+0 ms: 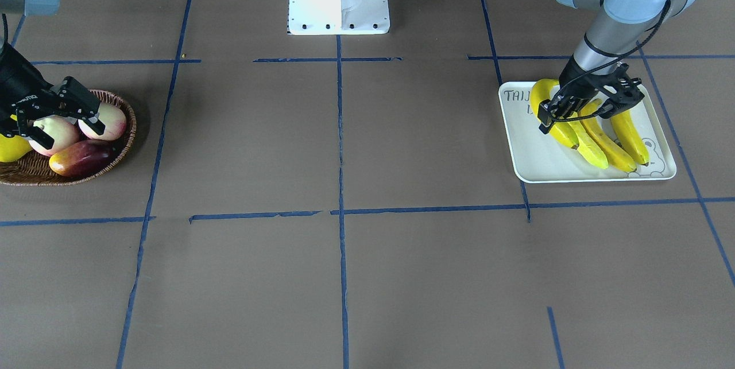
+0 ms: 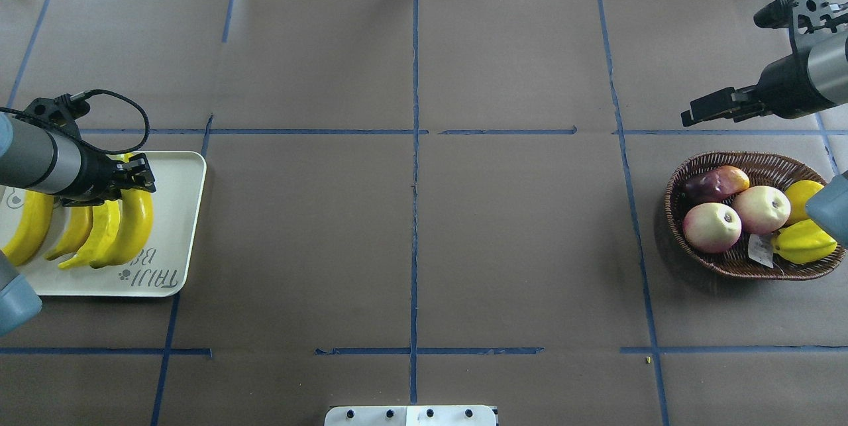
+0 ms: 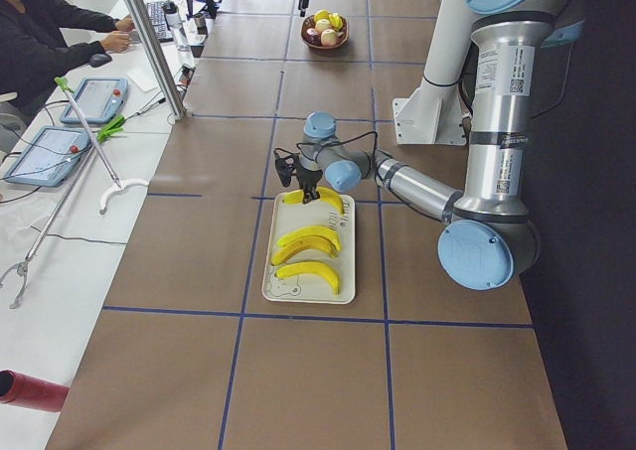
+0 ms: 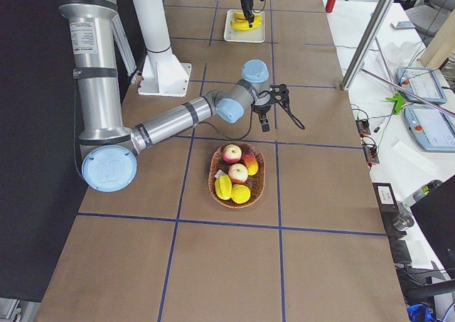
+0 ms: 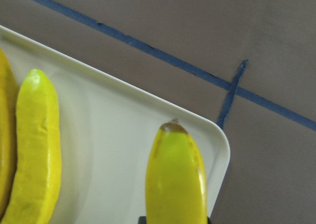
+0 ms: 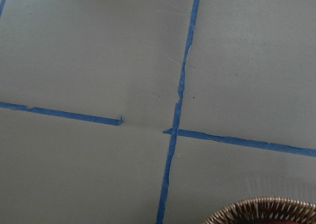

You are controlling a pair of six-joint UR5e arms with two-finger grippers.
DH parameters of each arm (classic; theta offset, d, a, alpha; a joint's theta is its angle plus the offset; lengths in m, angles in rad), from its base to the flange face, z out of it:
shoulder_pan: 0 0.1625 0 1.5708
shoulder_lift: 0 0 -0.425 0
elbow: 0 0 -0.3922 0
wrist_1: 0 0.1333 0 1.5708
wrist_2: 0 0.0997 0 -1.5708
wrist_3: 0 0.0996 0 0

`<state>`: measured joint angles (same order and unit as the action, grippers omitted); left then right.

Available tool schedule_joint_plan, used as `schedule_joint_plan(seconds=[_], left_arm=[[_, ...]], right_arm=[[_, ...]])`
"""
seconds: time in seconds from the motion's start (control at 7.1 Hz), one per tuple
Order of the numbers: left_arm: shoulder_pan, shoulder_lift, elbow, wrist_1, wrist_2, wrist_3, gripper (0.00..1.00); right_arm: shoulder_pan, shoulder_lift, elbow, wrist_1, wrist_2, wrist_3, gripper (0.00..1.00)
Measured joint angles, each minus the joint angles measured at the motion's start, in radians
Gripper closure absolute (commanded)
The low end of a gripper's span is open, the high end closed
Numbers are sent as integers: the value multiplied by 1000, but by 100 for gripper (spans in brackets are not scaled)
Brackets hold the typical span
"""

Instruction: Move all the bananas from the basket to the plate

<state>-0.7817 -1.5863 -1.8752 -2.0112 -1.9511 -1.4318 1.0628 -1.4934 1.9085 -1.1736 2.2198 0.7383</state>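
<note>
Step in hand: judged to be the set-down of the last banana (image 2: 136, 214). It is held just above the plate, beside a row of three, on the side of the plate nearest the middle of the worktop (image 2: 424, 247).
Task status: no banana shows in the basket (image 2: 742, 267), which sits at the end of the worktop far from the plate. It holds apples (image 2: 712, 227) and other fruit only.
Method advised: let the banana rest flat on the plate before letting go. Then lift straight up from the plate so no finger drags the neighbouring banana.
Risk: in the left wrist view the banana's tip lies close to the plate's corner rim, so a sideways nudge could push it onto the rim.
Left claw (image 1: 563, 116): over the plate, at the upper end of the last banana. It still pinches the fruit and has not let go.
Right claw (image 1: 57, 117): fingers spread and holding nothing. It hangs far from the plate, beside the basket, and is not seen touching the fruit.
</note>
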Motion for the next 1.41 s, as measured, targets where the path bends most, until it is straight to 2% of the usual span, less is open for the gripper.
schedule_joint_plan(seconds=[0.56,0.84,0.99,1.27,1.41], left_arm=[[11,-8,23,-5,95,69,0],[-44,-8,-5,12,11,169,0],[-127,-9,-11,50,-64,303,0],[-328,-11,-8,203,-186,686,0],[-426,-12,0,289,-229,876,0]], right_arm=[[57,-14,-20,-15,7,-70,0],[125,-24,-70,-40,13,-204,0],[168,-22,-92,-99,14,-321,0],[281,-17,-138,-251,41,-586,0],[350,-20,-191,-284,100,-673,0]])
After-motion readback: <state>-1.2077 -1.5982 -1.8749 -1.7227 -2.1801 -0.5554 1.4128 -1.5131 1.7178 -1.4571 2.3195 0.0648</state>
